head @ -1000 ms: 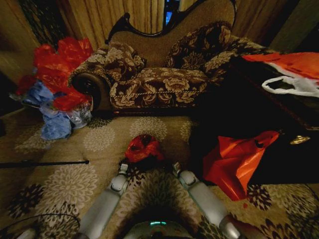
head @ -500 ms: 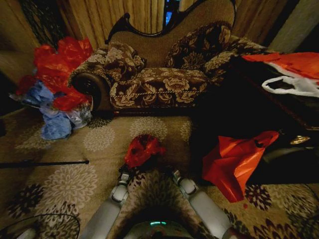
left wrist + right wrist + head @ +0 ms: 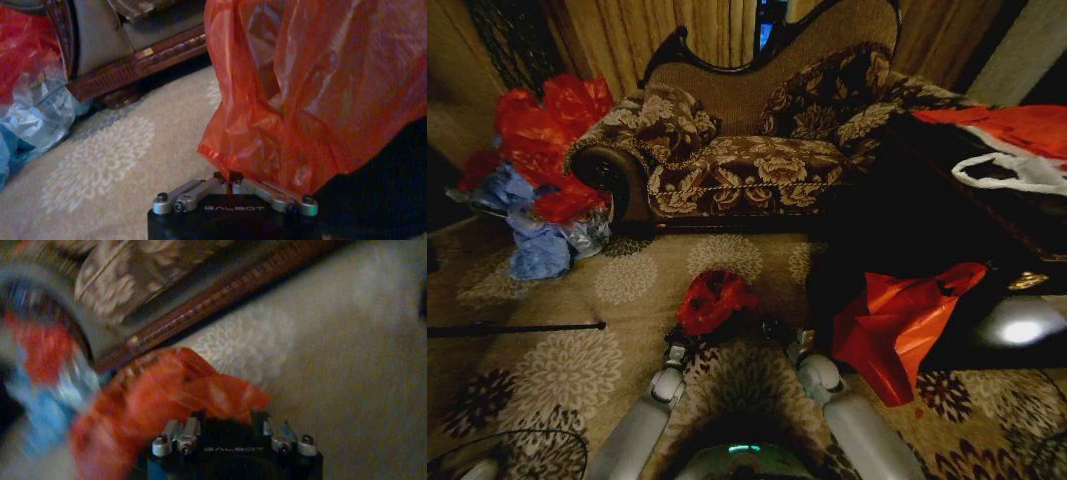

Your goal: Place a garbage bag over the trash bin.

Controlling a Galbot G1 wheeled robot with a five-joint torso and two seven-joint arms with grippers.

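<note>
the left gripper (image 3: pixel 230 181) is clamped on the thin crinkly deep-red garbage bag (image 3: pixel 712 298) above the carpet; right gripper is open, whether it's moving i cannot tell. next, i think, spread the opening.

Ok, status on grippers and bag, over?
Left gripper shut on garbage bag. Right gripper at bag's other side. Trash bin mostly hidden beneath.

Head view: dim, warm lighting with deep shadow at right and barrel distortion bending the edges; a bright glare spot (image 3: pixel 1021 331) lies at lower right. Left wrist view: brighter, softly focused. Right wrist view: strong motion blur, worst at the left edge.
</note>
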